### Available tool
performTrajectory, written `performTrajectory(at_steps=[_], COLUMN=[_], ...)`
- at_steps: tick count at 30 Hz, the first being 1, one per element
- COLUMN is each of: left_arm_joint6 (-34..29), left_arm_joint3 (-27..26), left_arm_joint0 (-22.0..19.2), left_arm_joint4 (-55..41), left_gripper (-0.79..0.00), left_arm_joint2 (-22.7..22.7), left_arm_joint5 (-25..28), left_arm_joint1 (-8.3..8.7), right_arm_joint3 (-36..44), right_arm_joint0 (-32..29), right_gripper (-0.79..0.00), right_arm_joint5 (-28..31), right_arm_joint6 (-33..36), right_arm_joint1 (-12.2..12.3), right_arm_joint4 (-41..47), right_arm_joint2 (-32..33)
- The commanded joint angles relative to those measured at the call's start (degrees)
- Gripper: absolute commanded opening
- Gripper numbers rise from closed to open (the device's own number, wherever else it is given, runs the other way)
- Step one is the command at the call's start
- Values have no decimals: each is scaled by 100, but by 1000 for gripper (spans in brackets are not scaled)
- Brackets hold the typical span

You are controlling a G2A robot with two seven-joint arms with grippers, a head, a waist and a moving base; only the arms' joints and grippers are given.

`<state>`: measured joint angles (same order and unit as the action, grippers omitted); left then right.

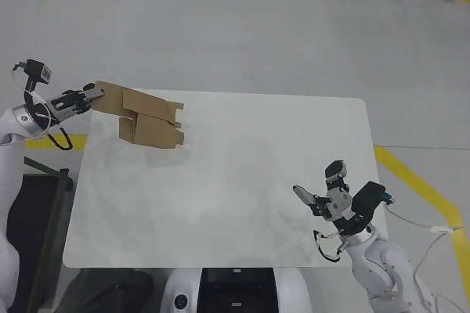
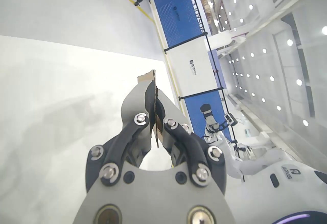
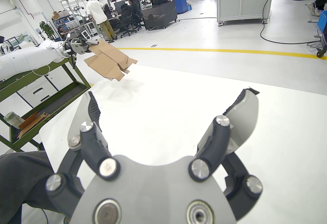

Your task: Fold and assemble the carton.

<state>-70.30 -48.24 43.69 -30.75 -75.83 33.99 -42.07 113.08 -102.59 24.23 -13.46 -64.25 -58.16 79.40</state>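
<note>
In the top view the left gripper [image 1: 96,94] held one edge of the carton [image 1: 150,124] at the far left corner of the bench [image 1: 219,203], while the right gripper [image 1: 319,190] sat well apart over the near right corner. In the left wrist view its fingers [image 2: 132,99] were clenched on a thin edge of cardboard that stuck out past the tips. In the right wrist view the right fingers [image 3: 245,107] were spread with nothing between them, and the carton hung far off, a loose, half-flat sheet with its flaps splayed, seemingly clear of the bench top. The step in hand looked like bringing the blank in to work on it, with no folding done yet. The next move probably called for setting it near the middle, where the free gripper could take the opposite side and open the walls.
</note>
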Motion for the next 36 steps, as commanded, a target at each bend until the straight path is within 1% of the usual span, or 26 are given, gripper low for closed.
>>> performTrajectory(at_steps=[1, 5, 9, 12, 15, 19, 23, 30, 34, 36], left_arm_joint6=[20, 126, 311, 339, 311, 346, 418, 407, 302, 302], left_arm_joint3=[-346, -912, -1465, -1736, -1891, -1990, -2033, -1989, -1952, -1952], left_arm_joint0=[87, 203, 327, 336, 258, 100, -27, -158, -259, -259], left_arm_joint4=[-64, -318, -419, -581, -718, -851, -764, -728, -818, -818], left_gripper=[-785, -785, -785, -785, -785, -785, -785, -785, -785, -785], left_arm_joint2=[61, 179, 405, 621, 835, 1066, 1230, 1497, 1600, 1600], left_arm_joint5=[19, -109, -425, -633, -752, -894, -923, -1214, -1225, -1225], left_arm_joint1=[-20, -88, -172, -254, -343, -455, -540, -671, -746, -746], right_arm_joint3=[0, 0, 0, 0, 0, 0, 0, 0, 0, 0], right_arm_joint0=[0, 0, 0, 0, 0, 0, 0, 0, 0, 0], right_gripper=[0, 0, 0, 0, 0, 0, 0, 0, 0, 0], right_arm_joint5=[0, 0, 0, 0, 0, 0, 0, 0, 0, 0], right_arm_joint6=[0, 0, 0, 0, 0, 0, 0, 0, 0, 0], right_arm_joint1=[0, 0, 0, 0, 0, 0, 0, 0, 0, 0], right_arm_joint4=[0, 0, 0, 0, 0, 0, 0, 0, 0, 0], right_arm_joint2=[0, 0, 0, 0, 0, 0, 0, 0, 0, 0])
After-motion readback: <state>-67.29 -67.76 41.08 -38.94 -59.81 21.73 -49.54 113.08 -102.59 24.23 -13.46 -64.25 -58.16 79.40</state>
